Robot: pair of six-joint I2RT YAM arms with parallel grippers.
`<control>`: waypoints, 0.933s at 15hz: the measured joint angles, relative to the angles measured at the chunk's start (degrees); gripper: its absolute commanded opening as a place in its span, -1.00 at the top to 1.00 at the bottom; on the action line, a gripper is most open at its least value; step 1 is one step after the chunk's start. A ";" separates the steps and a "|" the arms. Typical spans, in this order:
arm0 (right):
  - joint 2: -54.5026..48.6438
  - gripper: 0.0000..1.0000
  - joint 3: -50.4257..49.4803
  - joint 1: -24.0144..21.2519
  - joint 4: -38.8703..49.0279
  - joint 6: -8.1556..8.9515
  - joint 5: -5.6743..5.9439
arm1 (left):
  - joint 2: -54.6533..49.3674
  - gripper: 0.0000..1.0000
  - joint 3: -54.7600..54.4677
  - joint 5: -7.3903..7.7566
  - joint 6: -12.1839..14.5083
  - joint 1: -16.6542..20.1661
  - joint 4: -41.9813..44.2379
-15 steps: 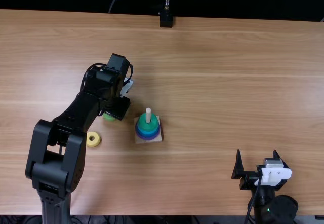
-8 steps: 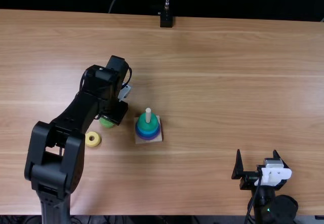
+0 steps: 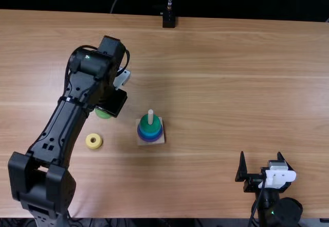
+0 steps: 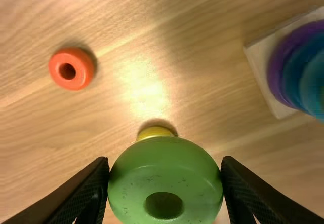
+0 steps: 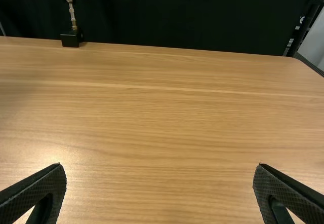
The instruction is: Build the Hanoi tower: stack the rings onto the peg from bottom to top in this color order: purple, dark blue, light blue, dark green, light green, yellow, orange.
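Top view clock, 12 = far edge. Left arm [image 3: 56, 127]: enters at 7-8, slopes toward 1 o'clock, well extended. Its wrist [image 3: 95, 65] is at 10. Left gripper [image 3: 112, 102] hangs on the 6 side of the wrist, at 9 from view center, aimed down. Fingers [image 4: 78, 193] clamped, held short of meeting. Right arm [image 3: 280, 210]: tucked in at 5, mostly past the near edge. Right gripper [image 3: 260, 153] at 4, tips toward 12, fingers [image 5: 38, 188] spread wide, nothing gripped.

Top view steep from above; left wrist closer, downward, sharing ring stack [image 3: 149, 129]; right wrist looks across table [image 5: 162, 133].
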 measured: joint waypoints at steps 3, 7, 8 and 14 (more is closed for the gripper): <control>0.00 -1.00 0.00 0.00 0.00 0.00 0.00 | -0.02 1.00 5.64 4.31 -1.81 -0.09 -4.48; 0.00 -1.00 0.02 0.00 0.02 -0.04 0.02 | -0.07 1.00 13.22 7.21 -5.18 -2.27 -8.20; 0.00 -1.00 0.02 0.00 -0.02 -0.02 0.04 | -0.07 1.00 14.69 7.67 -5.57 -3.54 -8.46; 0.00 -1.00 0.00 0.00 0.02 -0.04 0.02 | -0.07 1.00 15.91 8.15 -6.64 -8.90 -8.81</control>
